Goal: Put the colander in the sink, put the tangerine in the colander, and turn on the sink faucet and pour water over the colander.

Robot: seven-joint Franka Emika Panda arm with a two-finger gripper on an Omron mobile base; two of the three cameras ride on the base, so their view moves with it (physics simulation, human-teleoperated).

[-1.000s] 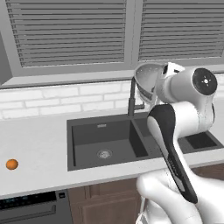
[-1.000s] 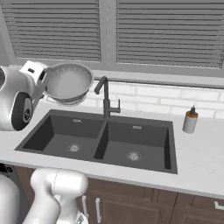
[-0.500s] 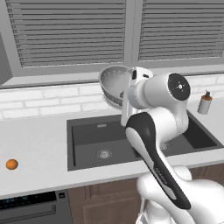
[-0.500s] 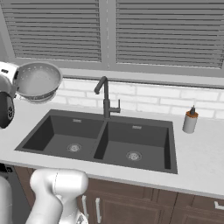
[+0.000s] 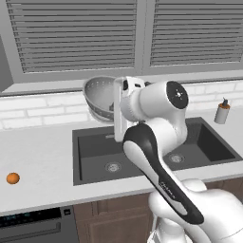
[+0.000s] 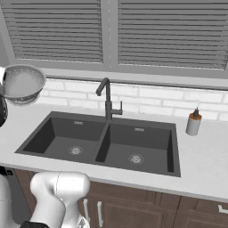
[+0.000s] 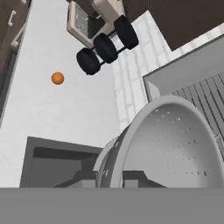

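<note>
You have the colander [image 5: 100, 98] up in the air, carried at the end of the arm above the back left corner of the sink [image 5: 95, 156]. In the hand view the colander [image 7: 175, 144] sits right against the camera, its perforated inside facing you at 3 o'clock, and the gripper's fingers clamp its rim at the bottom edge. From the right base view the colander [image 6: 22, 83] hangs at 9 o'clock, over the counter [image 6: 205, 156] and clear of the sink [image 6: 107, 142].

The tangerine [image 5: 13, 178] lies alone on the counter [image 5: 38, 161], well to the left of the sink, at 8 o'clock in the left base view. In the hand view the tangerine [image 7: 57, 78] shows at 11 o'clock on the pale counter.

The faucet [image 6: 107, 100] stands behind the divider between the two basins, its spout angled up and left, its small lever pointing right. In the left base view the arm hides most of it. A soap bottle [image 6: 193, 122] stands on the counter behind the sink's right end, at 3 o'clock; it shows also in the left base view [image 5: 221, 112]. Both basins are bare but for their steel drains [image 6: 75, 150].

A beige object with three dark round parts shows at 12 o'clock in the hand view, beyond the tangerine. Shuttered windows [image 6: 107, 31] run behind the white brick backsplash [image 6: 147, 100].
</note>
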